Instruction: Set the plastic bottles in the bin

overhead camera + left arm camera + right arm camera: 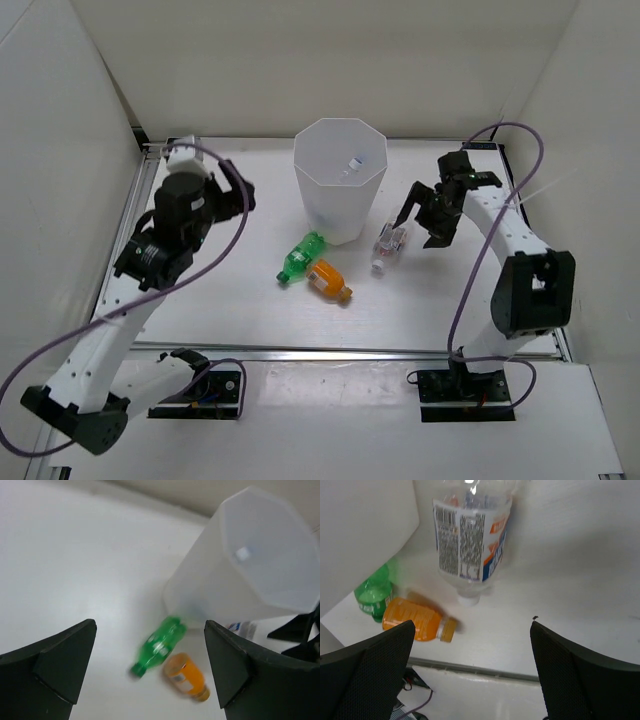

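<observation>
The white table (220, 300) fills the floor of a box of plain white walls. The bin (340, 190) stands upright near the far middle, with its open top facing up. Deep inside it lies a small clear thing with a bit of blue (352, 165), too small to tell more.

The left hand (150, 627) hangs in the air to the left of the bin, fingers spread wide and holding nothing. The right hand (472, 625) is on the other side, just beside the clear bottle, also spread wide and holding nothing.

Three bottles lie on their sides on the table, in front of the bin. The clear bottle (391, 242) with the red and white label has its cap toward the near edge. The green bottle (300, 258) has its bottom just beside the bin and its cap toward the near left. The short orange bottle (328, 281) lies just beside the green one, cap toward the near right.
</observation>
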Tool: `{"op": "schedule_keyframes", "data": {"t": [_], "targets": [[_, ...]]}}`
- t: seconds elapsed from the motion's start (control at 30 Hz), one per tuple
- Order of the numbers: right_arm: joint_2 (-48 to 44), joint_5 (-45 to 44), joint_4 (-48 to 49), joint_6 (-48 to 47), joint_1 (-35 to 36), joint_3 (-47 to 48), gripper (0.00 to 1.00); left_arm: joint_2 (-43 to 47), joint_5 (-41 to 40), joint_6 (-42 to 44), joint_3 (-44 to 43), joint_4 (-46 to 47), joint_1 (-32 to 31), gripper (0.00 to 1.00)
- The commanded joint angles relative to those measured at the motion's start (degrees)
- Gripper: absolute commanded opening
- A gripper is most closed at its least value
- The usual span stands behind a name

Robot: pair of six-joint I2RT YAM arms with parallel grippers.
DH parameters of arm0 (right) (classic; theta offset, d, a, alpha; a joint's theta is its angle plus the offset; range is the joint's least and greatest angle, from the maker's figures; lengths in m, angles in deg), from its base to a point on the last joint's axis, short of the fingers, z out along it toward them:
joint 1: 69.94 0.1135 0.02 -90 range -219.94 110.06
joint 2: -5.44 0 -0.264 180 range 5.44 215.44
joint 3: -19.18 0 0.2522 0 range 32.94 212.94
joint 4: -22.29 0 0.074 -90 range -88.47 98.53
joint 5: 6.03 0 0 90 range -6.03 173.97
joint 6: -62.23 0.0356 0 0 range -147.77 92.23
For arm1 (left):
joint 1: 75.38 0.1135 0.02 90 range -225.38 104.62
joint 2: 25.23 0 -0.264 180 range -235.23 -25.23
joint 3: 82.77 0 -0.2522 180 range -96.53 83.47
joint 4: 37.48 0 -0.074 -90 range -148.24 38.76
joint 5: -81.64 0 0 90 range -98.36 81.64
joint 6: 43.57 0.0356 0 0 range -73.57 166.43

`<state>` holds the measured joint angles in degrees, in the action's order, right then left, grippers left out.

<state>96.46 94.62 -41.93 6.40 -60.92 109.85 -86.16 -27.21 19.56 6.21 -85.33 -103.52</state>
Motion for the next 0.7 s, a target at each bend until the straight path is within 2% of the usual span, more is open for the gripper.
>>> {"op": "schedule_keyframes", "data": {"t": [0.0, 0.17, 0.4, 0.43, 0.53, 0.57, 0.67], "targets": [[4.8, 0.7, 5.5, 0.6, 0.2, 0.4, 0.99, 5.5, -0.3, -5.9, 10.3, -4.4, 1.4, 1.0], [14.4, 1.4, 6.5, 0.6, 0.7, 6.3, 0.99, 11.9, 1.6, -9.6, 13.8, -12.5, 1.4, 1.0], [23.8, 2.0, 6.5, 0.6, 1.3, 9.6, 0.98, 11.9, -0.2, -9.0, 10.3, -19.7, 1.4, 1.0], [24.5, 2.0, 6.5, 0.6, 1.3, 9.1, 0.94, 11.3, -0.8, -9.0, 10.3, -19.7, 1.4, 1.0], [23.3, 0.2, 6.5, 0.6, 0.7, 5.4, 0.6, 11.3, -2.6, -9.7, 10.9, -20.2, 1.4, 1.0], [21.8, -0.5, 6.5, 0.6, 0.7, 4.3, 0.45, 10.7, -2.6, -10.6, 11.4, -20.8, 1.4, 1.0], [16.5, -3.4, 5.9, -1.3, 0.2, 0.3, 0.33, 10.0, -3.3, -11.3, 12.0, -20.8, 1.4, 1.0]]}}
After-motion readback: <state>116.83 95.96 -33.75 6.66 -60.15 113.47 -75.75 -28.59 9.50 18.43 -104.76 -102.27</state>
